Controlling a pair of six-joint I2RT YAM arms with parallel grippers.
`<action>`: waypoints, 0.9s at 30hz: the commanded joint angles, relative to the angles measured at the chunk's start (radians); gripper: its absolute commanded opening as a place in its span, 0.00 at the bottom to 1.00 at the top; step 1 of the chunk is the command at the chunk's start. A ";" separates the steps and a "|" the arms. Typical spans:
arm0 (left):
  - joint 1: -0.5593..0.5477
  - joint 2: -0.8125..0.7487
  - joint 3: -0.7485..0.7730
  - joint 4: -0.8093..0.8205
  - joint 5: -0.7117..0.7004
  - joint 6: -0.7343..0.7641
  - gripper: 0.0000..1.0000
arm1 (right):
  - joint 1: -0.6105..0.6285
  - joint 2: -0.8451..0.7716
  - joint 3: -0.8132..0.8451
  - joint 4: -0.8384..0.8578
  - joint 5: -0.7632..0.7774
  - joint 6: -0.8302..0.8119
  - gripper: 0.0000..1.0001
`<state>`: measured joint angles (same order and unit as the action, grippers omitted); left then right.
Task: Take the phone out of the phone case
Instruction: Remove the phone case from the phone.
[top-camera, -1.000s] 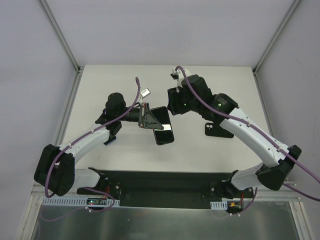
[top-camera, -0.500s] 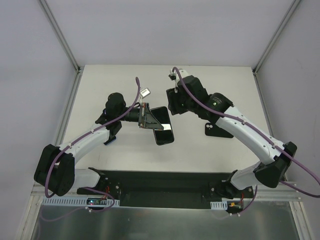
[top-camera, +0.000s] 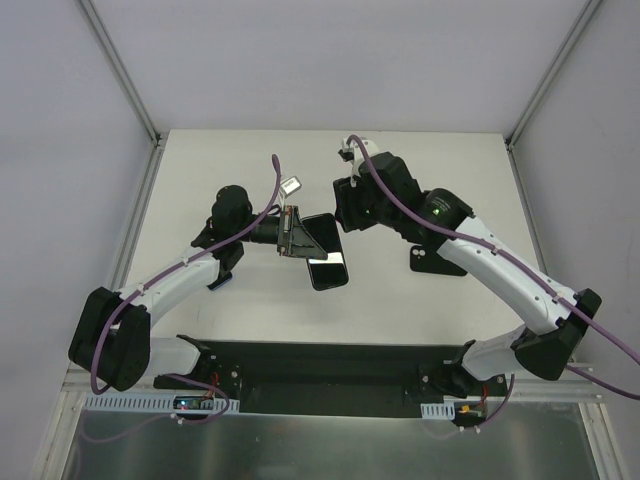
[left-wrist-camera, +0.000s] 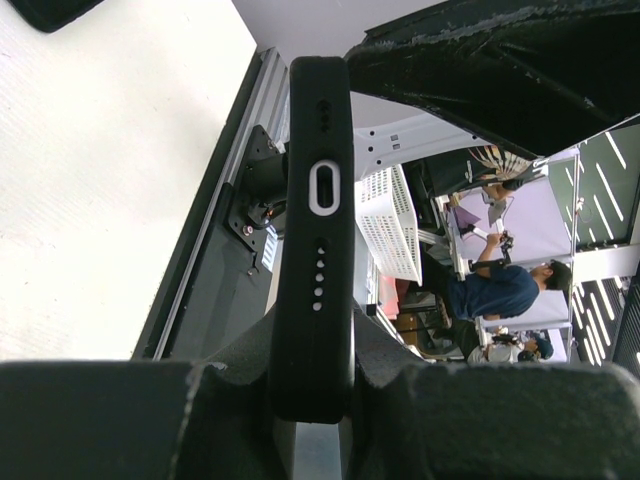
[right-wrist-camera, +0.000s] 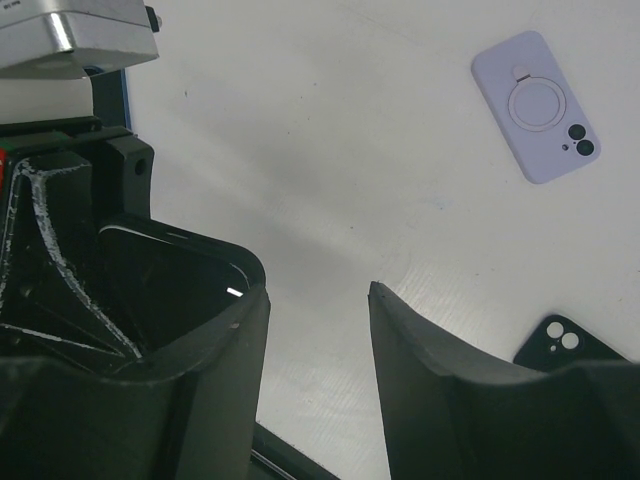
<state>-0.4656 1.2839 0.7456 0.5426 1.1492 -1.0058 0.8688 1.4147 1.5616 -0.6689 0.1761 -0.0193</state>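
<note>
your left hand (left-wrist-camera: 312, 385) is closed narrow on the phone case (left-wrist-camera: 314, 230), clamping the black case edge-on with the phone (top-camera: 322, 252) inside it. from the left wrist you see the case's bottom edge, with the charging-port opening and a row of small holes, standing up out of the fingers (left-wrist-camera: 120, 420). from the top camera the phone is lifted off the surface (top-camera: 450, 170) near the middle, dark screen facing up, sticking out from your left hand toward the right arm.

your right hand (right-wrist-camera: 318, 340) stands partly wide and holds nothing. bare surface shows between its two fingers (right-wrist-camera: 450, 390). it sits just beside the far end of the phone, and from the right wrist one finger is close against the phone's glossy corner; you cannot tell whether it touches.

a lilac case (right-wrist-camera: 535, 105) lies flat on the surface, back up, well apart from the hands. a second black case (top-camera: 425, 262) lies under your right arm, partly hidden.
</note>
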 joint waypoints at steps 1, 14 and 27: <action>-0.010 -0.017 0.032 0.094 0.029 0.009 0.00 | 0.007 -0.011 0.046 0.006 0.000 -0.007 0.48; -0.010 -0.021 0.029 0.077 0.026 0.018 0.00 | 0.007 -0.009 0.038 0.009 0.002 -0.004 0.47; -0.010 -0.014 0.029 0.076 0.026 0.019 0.00 | 0.018 -0.026 0.038 0.012 -0.012 -0.002 0.47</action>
<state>-0.4656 1.2846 0.7456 0.5419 1.1492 -1.0046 0.8726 1.4151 1.5616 -0.6697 0.1787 -0.0196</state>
